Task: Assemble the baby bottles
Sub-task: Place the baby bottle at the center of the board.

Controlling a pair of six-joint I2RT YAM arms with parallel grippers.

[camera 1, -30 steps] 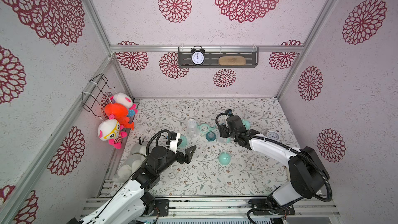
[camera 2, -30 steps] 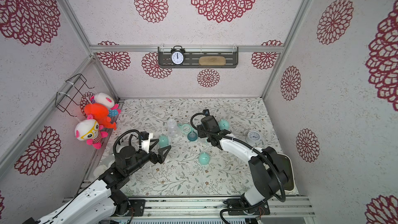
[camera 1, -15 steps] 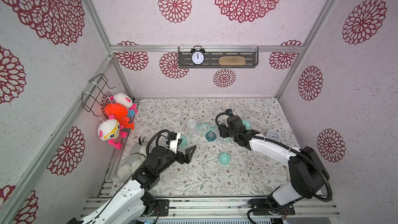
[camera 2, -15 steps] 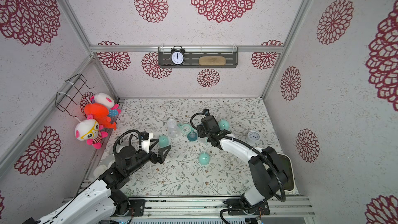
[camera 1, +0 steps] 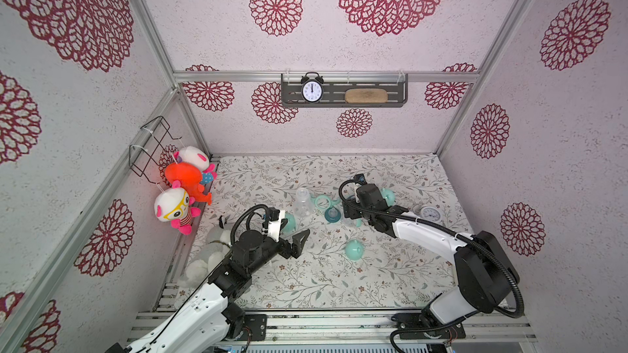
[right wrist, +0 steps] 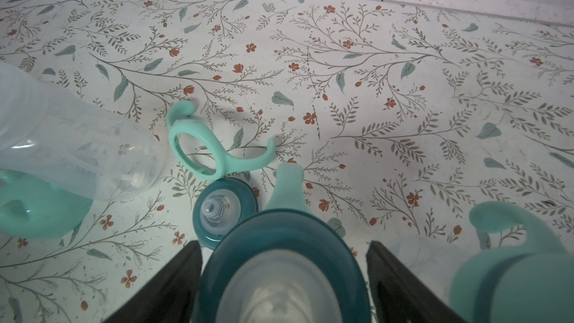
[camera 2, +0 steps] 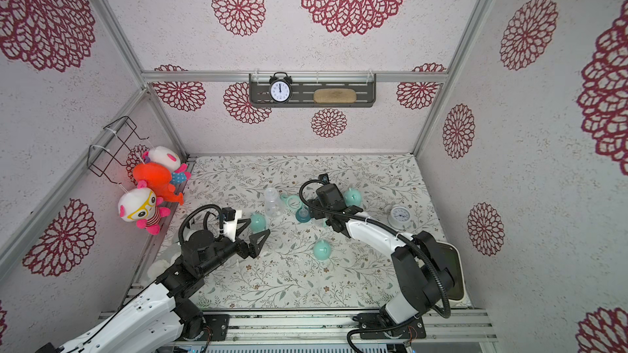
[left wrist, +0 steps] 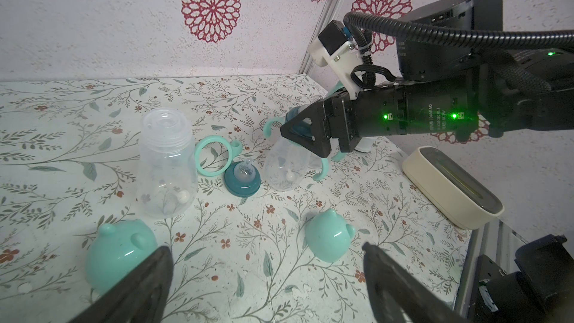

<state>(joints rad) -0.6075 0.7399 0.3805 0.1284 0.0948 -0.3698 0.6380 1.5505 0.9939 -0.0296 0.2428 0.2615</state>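
Floral-print mat: right gripper has just widened its jaws, now clear of the dark teal nipple collar on the clear plastic handled bottle standing mid-mat; collar judged seated. Left gripper gapes, empty.

**A:** Any text you can actually read in there?

**B:** Pretty much just "DAMIAO", printed in white on the right arm's black wrist motor. The smaller print next to it is too tiny to read. The black alarm clock on the far shelf and the white alarm clock down on the right both have dial numerals, but they're too small to make out.
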